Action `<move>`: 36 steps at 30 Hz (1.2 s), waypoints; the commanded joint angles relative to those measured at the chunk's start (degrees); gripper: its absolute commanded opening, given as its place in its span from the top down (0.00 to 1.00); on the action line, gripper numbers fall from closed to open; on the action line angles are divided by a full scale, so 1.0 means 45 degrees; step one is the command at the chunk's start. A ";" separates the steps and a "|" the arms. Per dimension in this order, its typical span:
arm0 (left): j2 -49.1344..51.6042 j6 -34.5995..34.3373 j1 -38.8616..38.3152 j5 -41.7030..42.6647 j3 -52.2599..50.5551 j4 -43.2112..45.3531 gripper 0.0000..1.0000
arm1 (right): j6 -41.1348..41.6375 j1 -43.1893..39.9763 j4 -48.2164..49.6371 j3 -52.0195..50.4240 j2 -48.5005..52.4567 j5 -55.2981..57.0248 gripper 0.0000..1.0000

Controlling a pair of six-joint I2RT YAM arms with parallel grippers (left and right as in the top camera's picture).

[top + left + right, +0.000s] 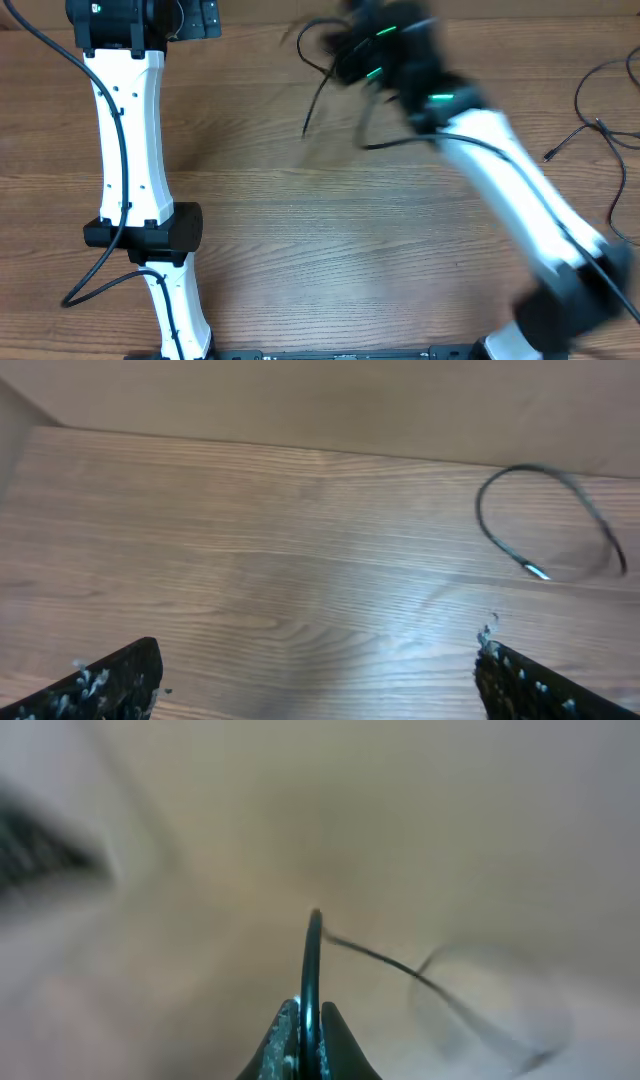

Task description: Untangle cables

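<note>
My right gripper is shut on a thin black cable that rises straight out from between the fingers; a thinner strand trails off to the right. In the overhead view the right gripper is blurred near the table's far edge, with cable strands hanging from it. Another black cable lies at the far right. My left gripper is open and empty above bare wood. A black cable loop with a silvery plug end lies ahead to its right. In the overhead view the left gripper is at the far left.
The wooden table fills the scene. The left arm stretches along the left side and the right arm crosses diagonally from the front right. The right wrist view is heavily blurred.
</note>
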 commanded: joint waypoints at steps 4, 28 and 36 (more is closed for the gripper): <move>-0.0282 -0.0262 -0.0015 0.1875 0.0141 0.0112 0.00 | -0.0097 -0.3079 -0.0112 0.0029 -0.2040 0.1472 0.96; -0.0282 -0.0262 -0.0015 0.2652 0.0141 0.0306 0.00 | -0.1826 -0.7028 1.0229 0.0029 -0.0413 0.6071 0.96; -0.0282 -0.0272 -0.0015 0.2696 0.0141 0.0641 0.00 | -0.4716 -0.8937 1.1696 0.0029 0.0578 0.7121 0.96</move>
